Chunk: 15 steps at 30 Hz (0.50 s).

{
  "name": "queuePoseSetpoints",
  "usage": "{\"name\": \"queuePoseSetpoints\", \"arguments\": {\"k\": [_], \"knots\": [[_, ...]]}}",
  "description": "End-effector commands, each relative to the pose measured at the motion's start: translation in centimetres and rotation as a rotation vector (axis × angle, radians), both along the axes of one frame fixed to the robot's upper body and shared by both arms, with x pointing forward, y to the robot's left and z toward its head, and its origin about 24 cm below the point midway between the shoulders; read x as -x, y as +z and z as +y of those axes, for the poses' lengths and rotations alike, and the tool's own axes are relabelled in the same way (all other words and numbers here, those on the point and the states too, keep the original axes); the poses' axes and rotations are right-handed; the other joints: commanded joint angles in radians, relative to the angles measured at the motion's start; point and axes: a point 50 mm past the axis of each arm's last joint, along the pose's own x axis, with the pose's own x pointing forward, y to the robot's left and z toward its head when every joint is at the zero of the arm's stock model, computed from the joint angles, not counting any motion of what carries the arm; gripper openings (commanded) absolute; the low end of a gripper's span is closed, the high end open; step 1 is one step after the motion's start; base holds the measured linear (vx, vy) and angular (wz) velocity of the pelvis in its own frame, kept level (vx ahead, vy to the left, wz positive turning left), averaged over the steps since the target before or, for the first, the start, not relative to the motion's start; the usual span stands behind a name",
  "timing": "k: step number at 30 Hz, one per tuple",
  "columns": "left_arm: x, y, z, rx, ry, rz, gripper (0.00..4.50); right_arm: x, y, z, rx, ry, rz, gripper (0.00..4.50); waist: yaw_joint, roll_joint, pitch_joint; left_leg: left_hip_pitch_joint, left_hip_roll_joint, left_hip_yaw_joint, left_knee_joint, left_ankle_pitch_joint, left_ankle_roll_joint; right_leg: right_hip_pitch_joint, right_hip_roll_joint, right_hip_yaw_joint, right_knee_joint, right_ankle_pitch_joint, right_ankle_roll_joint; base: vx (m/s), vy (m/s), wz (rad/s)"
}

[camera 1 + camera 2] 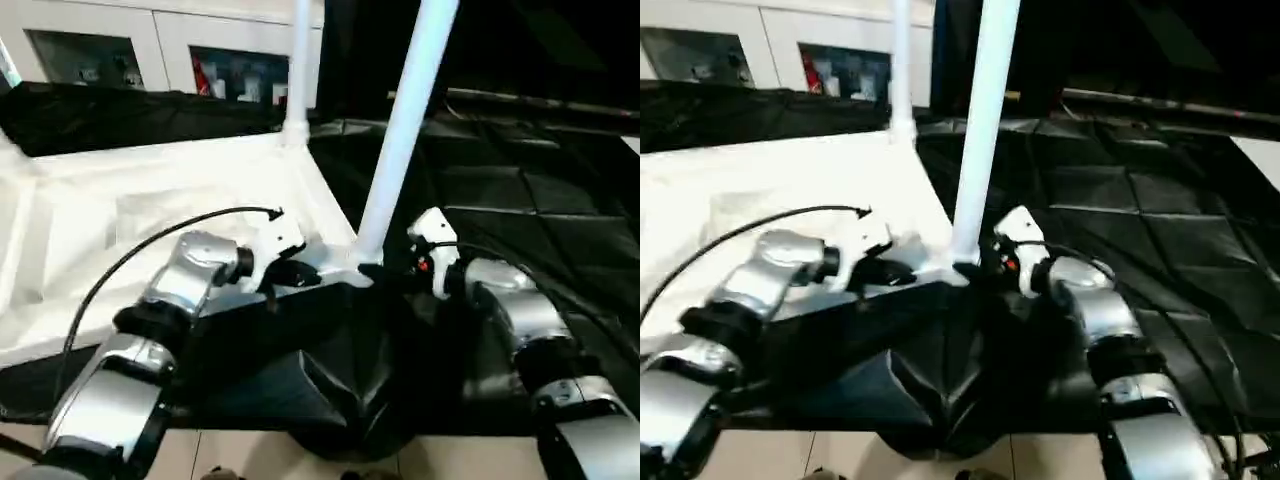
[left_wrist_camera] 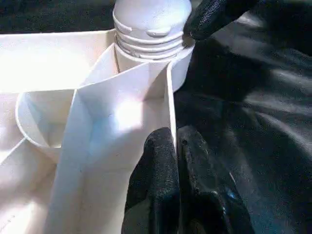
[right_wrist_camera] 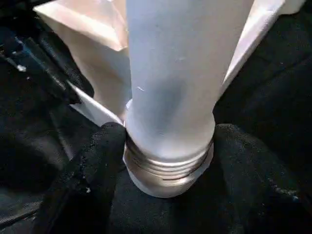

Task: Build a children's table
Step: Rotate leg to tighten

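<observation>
The white tabletop point(image 1: 150, 220) lies upside down on the black-draped table, ribs up. One white leg point(image 1: 400, 130) stands in the near right corner socket point(image 2: 181, 63), its threads point(image 2: 151, 41) partly showing above the socket. A second leg point(image 1: 298, 70) stands at the far corner. My left gripper point(image 1: 290, 268) is shut on the tabletop's rim wall point(image 2: 170, 112) just beside that near socket. My right gripper point(image 3: 168, 141) is open, its fingers point(image 3: 97, 161) straddling the near leg's threaded base, close against it on both sides.
The black cloth point(image 1: 520, 170) spreads to the right and bunches in folds at the table's front edge point(image 1: 350, 400). White cabinets point(image 1: 180, 40) stand behind. A black cable point(image 1: 130, 255) loops over my left forearm. Pale floor point(image 1: 250, 450) shows below.
</observation>
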Motion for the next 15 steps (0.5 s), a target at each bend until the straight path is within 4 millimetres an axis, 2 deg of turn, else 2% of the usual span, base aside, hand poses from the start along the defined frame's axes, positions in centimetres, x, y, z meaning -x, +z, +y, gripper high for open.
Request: {"name": "queuePoseSetpoints", "arguments": {"k": [1,5,6,11,15], "knots": [[0.86,-0.47,-1.55,0.044,-0.096,0.026,0.00,0.25,-0.04,0.41,-0.011,0.037,0.011,3.13,0.002,0.003,-0.054,0.007,0.031,-0.008,-0.055,-0.216,0.067,0.051,-0.063,0.043,-0.053,-0.197,-0.238,0.000,0.000,0.00],[0.92,-0.45,-1.54,0.047,-0.098,0.027,0.00,0.38,-0.10,0.74,-0.022,0.056,0.014,3.13,0.002,0.001,-0.053,0.008,0.031,-0.010,-0.056,-0.225,0.055,0.049,-0.063,0.044,-0.056,-0.243,-0.217,0.000,0.000,0.00],[0.92,-0.42,-1.52,0.048,-0.098,0.027,0.00,0.50,-0.20,0.92,-0.023,0.072,0.016,3.13,0.002,-0.003,-0.053,0.008,0.031,-0.009,-0.056,-0.223,0.056,0.049,-0.063,0.043,-0.056,-0.243,-0.216,0.000,0.000,0.00],[1.02,-0.44,-1.47,0.049,-0.101,0.029,0.00,0.64,-0.42,1.33,-0.041,0.088,0.029,2.73,0.004,-0.002,-0.055,0.006,0.031,-0.009,-0.054,-0.193,0.067,0.052,-0.064,0.044,-0.050,-0.202,-0.225,0.000,0.000,0.00],[1.03,-0.46,-1.38,0.047,-0.099,0.029,0.00,0.53,-0.37,1.38,-0.023,0.079,0.010,2.73,0.003,-0.002,-0.053,0.007,0.031,-0.009,-0.054,-0.209,0.061,0.049,-0.063,0.043,-0.054,-0.236,-0.218,0.000,0.000,0.00]]}}
